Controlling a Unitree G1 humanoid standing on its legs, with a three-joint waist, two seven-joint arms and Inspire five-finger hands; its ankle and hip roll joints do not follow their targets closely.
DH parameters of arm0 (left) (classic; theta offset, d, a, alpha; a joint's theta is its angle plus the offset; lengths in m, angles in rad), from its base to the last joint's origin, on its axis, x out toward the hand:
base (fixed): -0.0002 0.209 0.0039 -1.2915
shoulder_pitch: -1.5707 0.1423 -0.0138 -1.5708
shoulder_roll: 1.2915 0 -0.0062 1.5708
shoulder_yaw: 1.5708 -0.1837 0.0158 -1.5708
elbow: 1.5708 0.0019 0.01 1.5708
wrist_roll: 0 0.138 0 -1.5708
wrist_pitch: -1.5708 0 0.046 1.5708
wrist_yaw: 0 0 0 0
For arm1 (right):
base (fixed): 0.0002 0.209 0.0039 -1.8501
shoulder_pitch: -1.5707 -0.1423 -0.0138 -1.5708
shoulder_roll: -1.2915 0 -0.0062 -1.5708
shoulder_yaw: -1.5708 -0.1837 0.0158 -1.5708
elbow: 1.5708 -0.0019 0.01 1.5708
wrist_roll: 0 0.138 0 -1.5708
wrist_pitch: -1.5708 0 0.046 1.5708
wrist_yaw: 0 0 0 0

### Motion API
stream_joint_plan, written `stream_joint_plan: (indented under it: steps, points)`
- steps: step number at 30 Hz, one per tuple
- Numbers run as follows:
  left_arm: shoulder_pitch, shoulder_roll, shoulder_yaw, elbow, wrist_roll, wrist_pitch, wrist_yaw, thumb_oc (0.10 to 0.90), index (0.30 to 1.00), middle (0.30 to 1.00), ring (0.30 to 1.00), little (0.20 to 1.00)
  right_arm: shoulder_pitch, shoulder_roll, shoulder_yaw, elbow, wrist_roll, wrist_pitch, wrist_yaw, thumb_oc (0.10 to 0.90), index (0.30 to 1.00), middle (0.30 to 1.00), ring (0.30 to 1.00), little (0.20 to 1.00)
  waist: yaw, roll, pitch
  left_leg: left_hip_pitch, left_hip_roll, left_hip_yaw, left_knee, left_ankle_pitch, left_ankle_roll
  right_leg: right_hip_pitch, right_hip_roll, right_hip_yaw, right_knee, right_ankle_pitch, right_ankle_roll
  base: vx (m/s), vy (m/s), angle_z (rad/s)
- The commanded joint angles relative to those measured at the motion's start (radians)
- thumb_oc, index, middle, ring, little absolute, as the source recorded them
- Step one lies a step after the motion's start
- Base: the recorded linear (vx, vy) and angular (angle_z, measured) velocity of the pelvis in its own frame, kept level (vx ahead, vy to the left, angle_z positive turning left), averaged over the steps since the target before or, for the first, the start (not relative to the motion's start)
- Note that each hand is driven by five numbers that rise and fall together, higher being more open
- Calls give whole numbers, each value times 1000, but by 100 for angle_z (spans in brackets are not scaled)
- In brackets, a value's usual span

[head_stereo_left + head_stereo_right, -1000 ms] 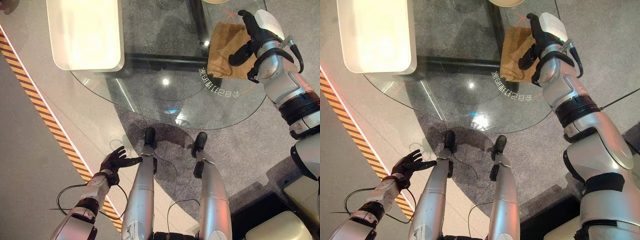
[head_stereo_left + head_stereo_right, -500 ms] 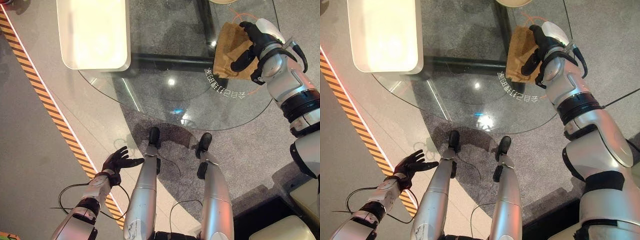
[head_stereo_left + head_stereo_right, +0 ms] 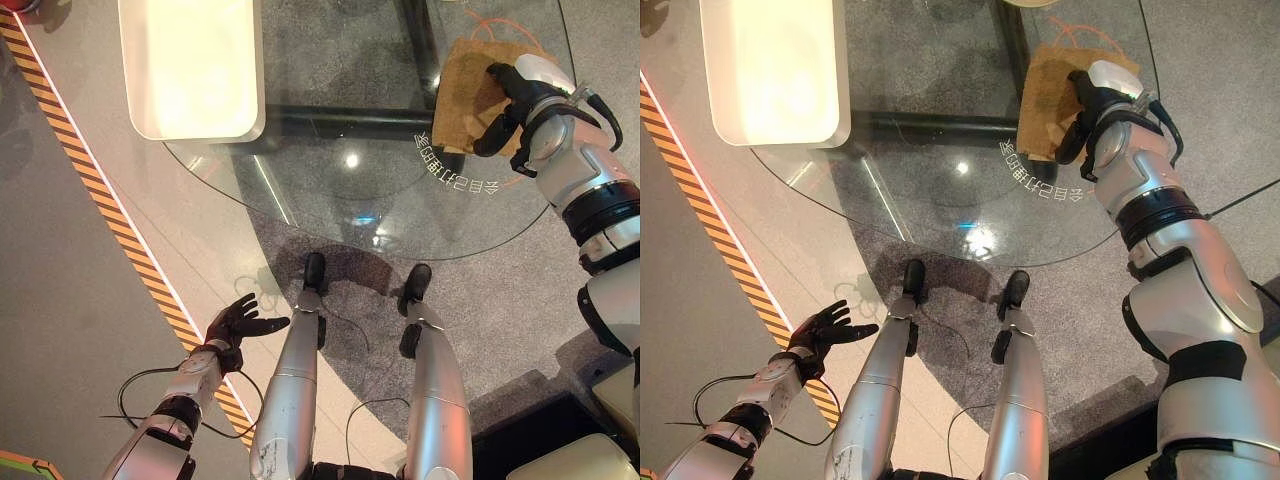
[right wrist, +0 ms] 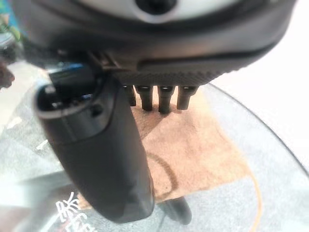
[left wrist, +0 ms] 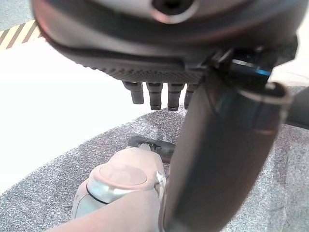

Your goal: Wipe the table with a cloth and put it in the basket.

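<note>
A brown cloth (image 3: 465,90) lies flat on the right part of the round glass table (image 3: 340,195). My right hand (image 3: 512,92) rests on top of the cloth, fingers stretched out and pressing down on it. In the right wrist view the fingertips (image 4: 164,104) touch the cloth (image 4: 203,150) and the thumb stands out beside them. My left hand (image 3: 236,322) hangs low beside the table's near edge, open and holding nothing; its straight fingers (image 5: 154,94) show in the left wrist view.
A white oblong tray-like thing (image 3: 190,65) sits at the table's far left. A pale rounded rim (image 3: 1025,5) shows on the table at the picture's top edge. A black-and-orange striped line (image 3: 110,225) runs across the floor on the left. Grey carpet lies under the table.
The whole picture has shifted, so the camera moved. My right hand has drawn back a little across the cloth, which has turned slightly. The left hand has stayed put.
</note>
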Motion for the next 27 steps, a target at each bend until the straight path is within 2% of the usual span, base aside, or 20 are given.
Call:
stream_joint_plan:
  steps: [1,6,15,27]
  points:
    - [94,33,-29,-18,-2,0,1,800,900,900,900,900,-171,-95,63,-4,-65,3,-106,800,900,900,900,900,1,45,-22,-21,-22,12,-3,16,49,12,8,-52,32,-54,-13,0,0,0]
    - [93,34,-31,-19,-2,2,3,800,900,900,900,900,-188,-99,63,-8,-70,10,-183,800,900,900,900,900,2,47,-22,-25,-23,10,-3,17,49,7,8,-51,34,-53,-11,0,0,0]
    - [83,39,-37,-15,-6,8,-6,800,900,900,900,900,-204,-102,70,7,-80,18,-231,800,900,900,900,900,4,53,-22,-38,-27,4,1,16,50,-6,6,-51,35,-53,-11,0,0,0]
    - [75,44,-39,-16,-8,12,-29,800,900,900,900,900,-203,-87,80,64,-67,14,-144,800,900,900,900,900,16,75,-22,-57,-34,1,4,18,51,-28,-6,-54,39,-54,-12,2,-3,1]
